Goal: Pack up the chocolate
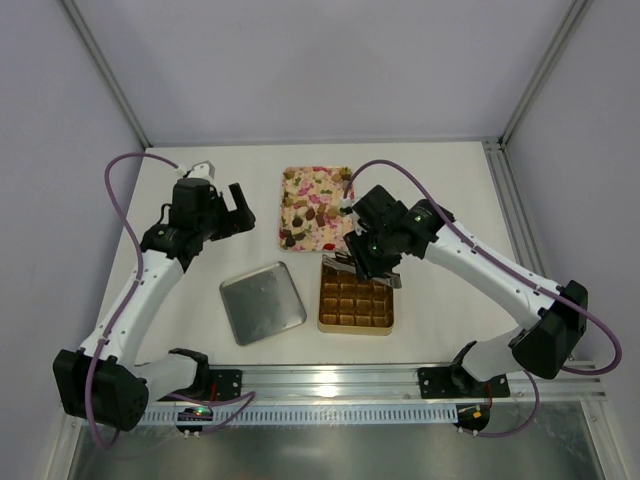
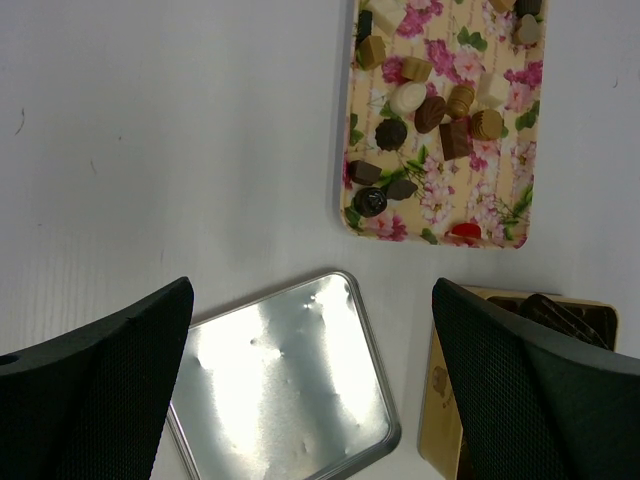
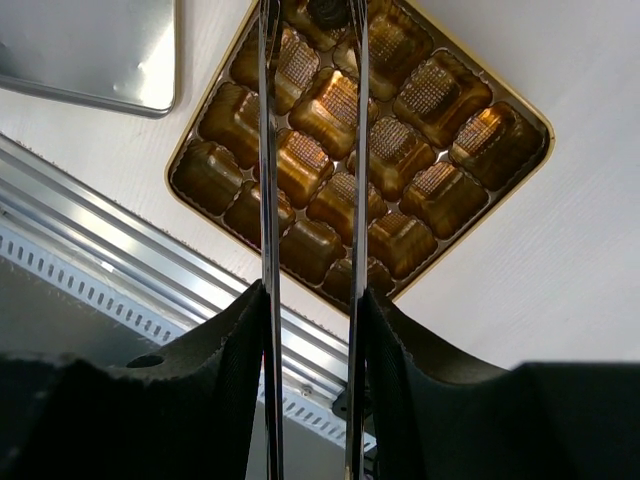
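Note:
The chocolate [image 1: 315, 205] lies loose on the pink floral tray [image 1: 291, 176], several brown, cream and dark pieces; it also shows in the left wrist view [image 2: 430, 113]. My right gripper [image 1: 368, 258] [image 3: 310, 300] is shut on metal tongs [image 3: 268, 150], which reach down over the far-left corner of the gold grid box [image 1: 356, 298] [image 3: 505, 95]. A dark round piece [image 3: 328, 10] sits between the tong tips at the frame's edge. The box cells I can see look empty. My left gripper [image 1: 238, 208] [image 2: 312, 300] is open and empty, above the table left of the tray.
A silver tin lid [image 1: 262, 301] [image 2: 280, 380] lies left of the box. A metal rail [image 1: 330, 380] runs along the near edge. White frame walls close in the back and sides.

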